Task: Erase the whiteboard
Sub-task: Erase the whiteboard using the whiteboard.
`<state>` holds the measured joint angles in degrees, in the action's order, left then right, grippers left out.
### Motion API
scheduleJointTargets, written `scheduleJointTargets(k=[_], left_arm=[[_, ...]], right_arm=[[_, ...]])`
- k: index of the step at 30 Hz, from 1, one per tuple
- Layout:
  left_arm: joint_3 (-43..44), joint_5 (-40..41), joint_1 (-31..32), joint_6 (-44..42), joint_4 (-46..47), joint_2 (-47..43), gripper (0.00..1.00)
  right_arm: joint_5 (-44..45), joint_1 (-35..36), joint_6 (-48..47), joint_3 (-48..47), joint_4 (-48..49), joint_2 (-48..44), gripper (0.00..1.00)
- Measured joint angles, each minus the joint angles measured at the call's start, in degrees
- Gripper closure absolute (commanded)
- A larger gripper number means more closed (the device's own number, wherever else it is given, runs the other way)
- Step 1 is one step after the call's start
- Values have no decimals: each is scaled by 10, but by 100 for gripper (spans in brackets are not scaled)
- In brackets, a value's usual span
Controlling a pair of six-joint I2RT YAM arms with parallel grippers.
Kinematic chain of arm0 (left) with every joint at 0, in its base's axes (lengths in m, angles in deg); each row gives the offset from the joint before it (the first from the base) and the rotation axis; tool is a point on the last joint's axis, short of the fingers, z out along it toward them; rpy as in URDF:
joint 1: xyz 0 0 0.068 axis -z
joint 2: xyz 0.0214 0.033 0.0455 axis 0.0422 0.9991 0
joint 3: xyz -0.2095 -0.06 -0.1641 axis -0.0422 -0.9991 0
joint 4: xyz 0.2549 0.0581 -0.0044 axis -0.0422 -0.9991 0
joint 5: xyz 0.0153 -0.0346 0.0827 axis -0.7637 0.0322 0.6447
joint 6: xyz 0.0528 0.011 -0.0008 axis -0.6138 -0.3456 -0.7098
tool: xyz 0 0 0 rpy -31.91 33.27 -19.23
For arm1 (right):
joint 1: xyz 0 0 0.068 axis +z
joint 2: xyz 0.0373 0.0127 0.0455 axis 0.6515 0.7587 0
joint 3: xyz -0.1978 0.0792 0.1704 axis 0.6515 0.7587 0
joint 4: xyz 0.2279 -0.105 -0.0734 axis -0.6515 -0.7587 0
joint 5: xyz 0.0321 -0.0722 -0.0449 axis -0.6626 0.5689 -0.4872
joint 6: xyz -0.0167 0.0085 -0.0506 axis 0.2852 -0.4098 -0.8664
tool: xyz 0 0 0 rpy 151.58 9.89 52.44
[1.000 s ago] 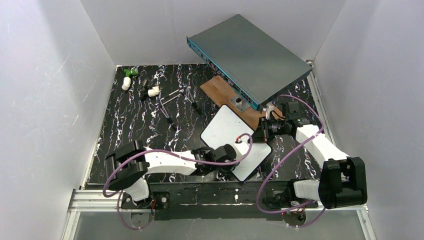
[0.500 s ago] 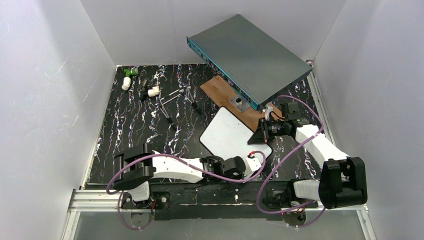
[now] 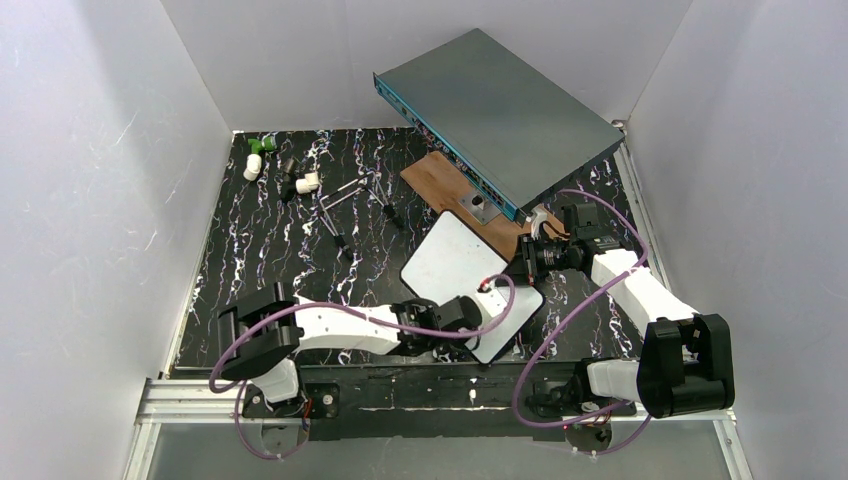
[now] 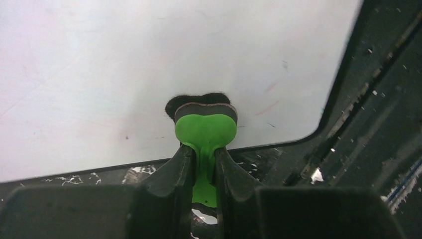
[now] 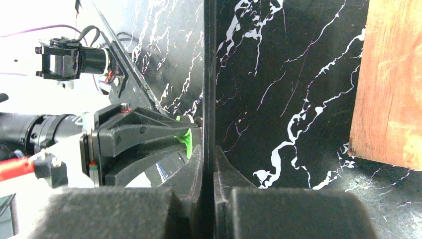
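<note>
On the tabletop (image 3: pixel 260 250), near right, the left pincer (image 4: pixel 204 149), clamped on a green eraser (image 4: pixel 205 127), has swept back onto the whiteboard (image 3: pixel 455 262), whose edge the right pincer (image 5: pixel 209 154) pinches; faint red streaks (image 4: pixel 267 106) remain to wipe.

The whiteboard (image 3: pixel 455 265) is a small white rectangle with rounded corners and a thin black rim. It sits skewed, one corner pointing away, on the centre-right of the black marbled table (image 3: pixel 270 250), its far corner just beside the brown wooden plank (image 3: pixel 430 178). Its face is wiped almost blank, with only faint red streaks near one corner. The right gripper (image 5: pixel 209 159) pinches its right rim.
</note>
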<state>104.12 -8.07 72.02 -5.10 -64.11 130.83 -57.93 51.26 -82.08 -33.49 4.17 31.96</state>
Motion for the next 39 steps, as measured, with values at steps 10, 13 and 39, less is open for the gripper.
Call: scheduleJointTargets(k=[10, 13, 39], left_arm=[[-3, 9, 89, -95, 33, 33, 100], [-2, 9, 81, -87, 29, 33, 100], [-4, -35, 16, -51, 60, 15, 100]], right_arm=[[-5, 1, -5, 0, -11, 0, 99], [-4, 1, -5, 0, -10, 0, 99], [2, -4, 0, -1, 6, 0, 99]])
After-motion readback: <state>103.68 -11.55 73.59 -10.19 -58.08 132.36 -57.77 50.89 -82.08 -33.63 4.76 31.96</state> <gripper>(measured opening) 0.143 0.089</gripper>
